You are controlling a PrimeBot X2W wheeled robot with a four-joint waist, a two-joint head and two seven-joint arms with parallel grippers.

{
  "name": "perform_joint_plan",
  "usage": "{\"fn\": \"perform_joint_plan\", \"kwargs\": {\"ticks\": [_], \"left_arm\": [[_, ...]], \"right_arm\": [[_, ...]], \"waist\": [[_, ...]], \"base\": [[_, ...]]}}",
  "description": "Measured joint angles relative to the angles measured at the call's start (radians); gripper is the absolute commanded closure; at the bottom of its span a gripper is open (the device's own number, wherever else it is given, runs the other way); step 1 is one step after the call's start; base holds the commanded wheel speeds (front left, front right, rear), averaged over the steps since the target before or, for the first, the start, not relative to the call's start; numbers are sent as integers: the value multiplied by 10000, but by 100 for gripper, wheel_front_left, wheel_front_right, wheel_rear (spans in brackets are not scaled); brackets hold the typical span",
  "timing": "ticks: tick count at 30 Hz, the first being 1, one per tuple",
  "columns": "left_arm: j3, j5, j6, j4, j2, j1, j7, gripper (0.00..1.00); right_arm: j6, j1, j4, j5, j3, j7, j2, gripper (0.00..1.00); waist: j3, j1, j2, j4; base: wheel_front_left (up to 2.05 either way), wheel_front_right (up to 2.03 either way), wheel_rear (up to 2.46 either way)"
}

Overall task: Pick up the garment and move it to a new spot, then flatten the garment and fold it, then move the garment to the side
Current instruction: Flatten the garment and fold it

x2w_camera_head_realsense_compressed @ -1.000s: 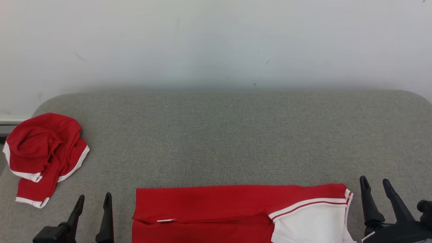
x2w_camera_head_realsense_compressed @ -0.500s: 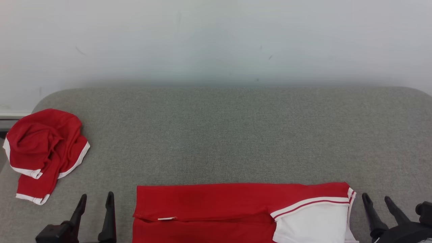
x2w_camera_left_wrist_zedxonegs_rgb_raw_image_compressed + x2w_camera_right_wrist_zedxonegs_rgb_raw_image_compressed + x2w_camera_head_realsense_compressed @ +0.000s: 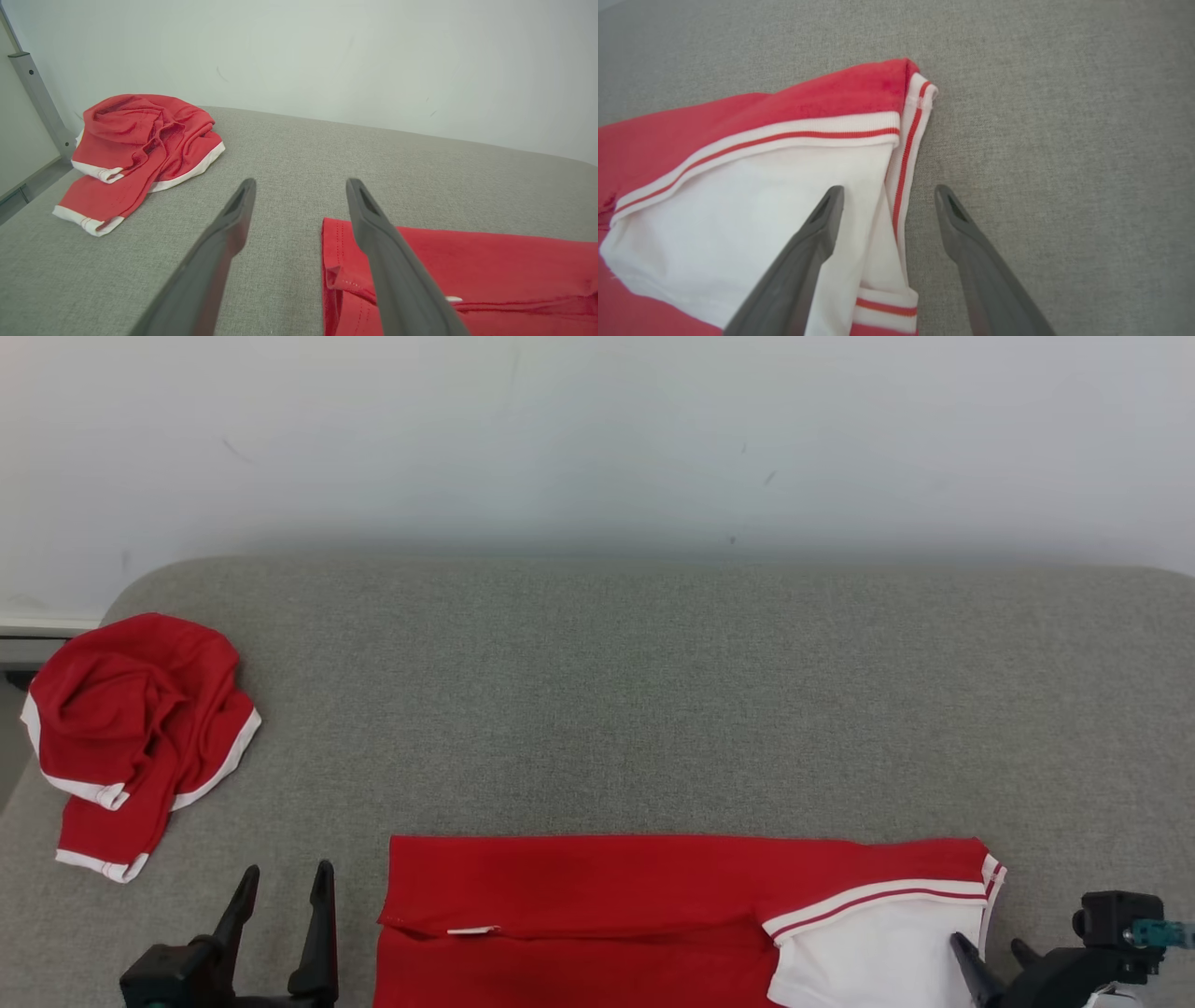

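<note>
The garment [image 3: 597, 905], red with a white striped-trim panel at its right end, lies flat and folded along the near edge of the grey cushioned surface [image 3: 653, 709]. My left gripper [image 3: 286, 875] stands open just left of the garment's left hem, with nothing between its fingers. In the left wrist view the left gripper [image 3: 300, 184] points past that hem of the garment [image 3: 467, 270]. My right gripper [image 3: 988, 947] is open at the garment's right end. In the right wrist view the right gripper [image 3: 888, 191] straddles the striped white edge of the garment [image 3: 738, 196], one finger over the cloth and one over bare cushion.
A second red garment with white trim [image 3: 140, 737] lies crumpled at the surface's far left edge, also in the left wrist view [image 3: 140, 140]. A white wall [image 3: 597, 429] rises behind the surface. A grey metal post [image 3: 37, 98] stands left of the surface.
The head camera has shifted a little. My right gripper has dropped low and moved left, from beside the garment's right end to over its white striped edge. The left gripper has kept its place.
</note>
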Motion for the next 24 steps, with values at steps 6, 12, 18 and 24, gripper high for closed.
{"fn": "perform_joint_plan", "kwargs": {"ticks": [6, 12, 18, 24], "left_arm": [[-15, -2, -21, 36, 4, -140, 33, 0], [-15, -12, -84, 109, 2, -162, 42, 0], [-19, -21, -136, 173, 0, -278, 42, 0], [-90, -40, -182, 257, -21, -287, 42, 0]], "right_arm": [[-169, -94, 374, -2, 184, 731, 230, 0], [-230, -327, 512, -6, 211, 1085, 351, 0], [-267, -580, 669, 8, 128, 1388, 458, 6], [-341, -662, 842, 52, -61, 1605, 554, 93]], "waist": [[93, 0, 0, 83], [138, 0, 0, 150], [182, 0, 0, 169], [208, -1, 0, 185]], "base": [[0, 0, 0], [0, 0, 0], [0, 0, 0], [0, 0, 0]]}}
